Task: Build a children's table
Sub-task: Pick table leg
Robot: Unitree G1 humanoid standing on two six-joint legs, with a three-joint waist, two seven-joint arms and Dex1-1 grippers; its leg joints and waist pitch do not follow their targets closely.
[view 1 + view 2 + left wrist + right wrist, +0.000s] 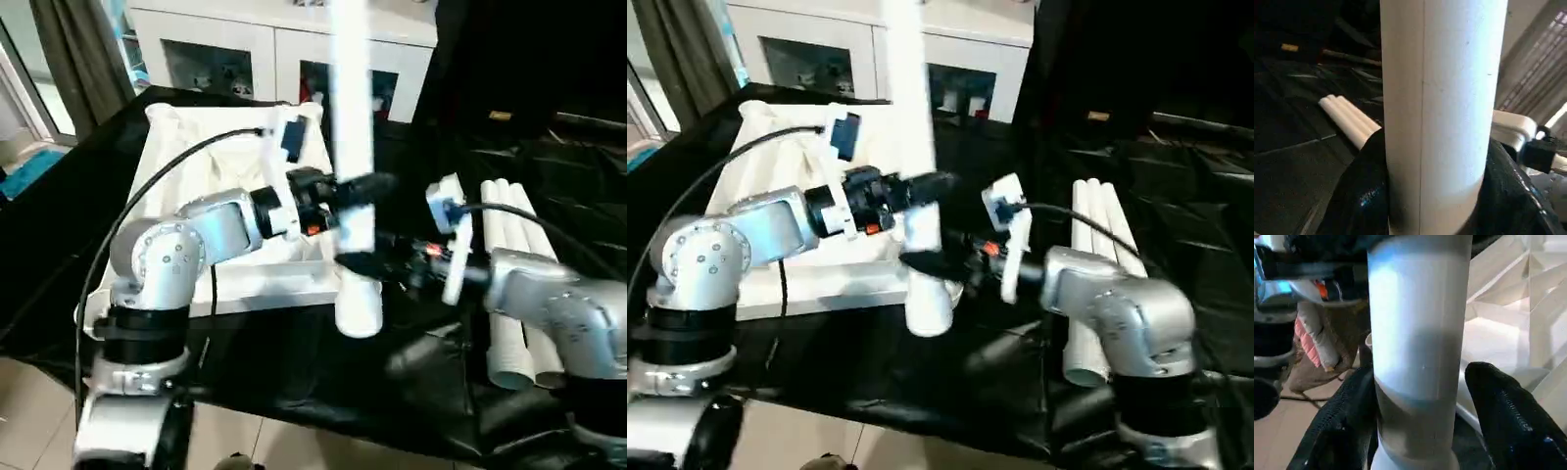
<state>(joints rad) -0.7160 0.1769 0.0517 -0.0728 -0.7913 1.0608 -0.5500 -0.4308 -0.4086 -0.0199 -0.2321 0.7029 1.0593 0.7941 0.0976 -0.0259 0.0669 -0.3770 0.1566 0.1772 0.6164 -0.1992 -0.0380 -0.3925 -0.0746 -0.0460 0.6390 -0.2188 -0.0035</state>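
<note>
We hold one white leg (353, 166) upright, both grippers closed on it: the left gripper (367, 186) above, the right gripper (364, 262) below. The tabletop (186, 176) lies at 10 o'clock from the leg, ribbed side up. Three spare legs (514, 284) lie side by side at 4 o'clock, on the black sheet (323, 372).

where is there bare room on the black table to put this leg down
Free: the black table along its near edge, in front of the tabletop, and the dark stretch right of the spare legs. Crowded: the middle, where both claws, left and right, meet on the upright leg.
</note>
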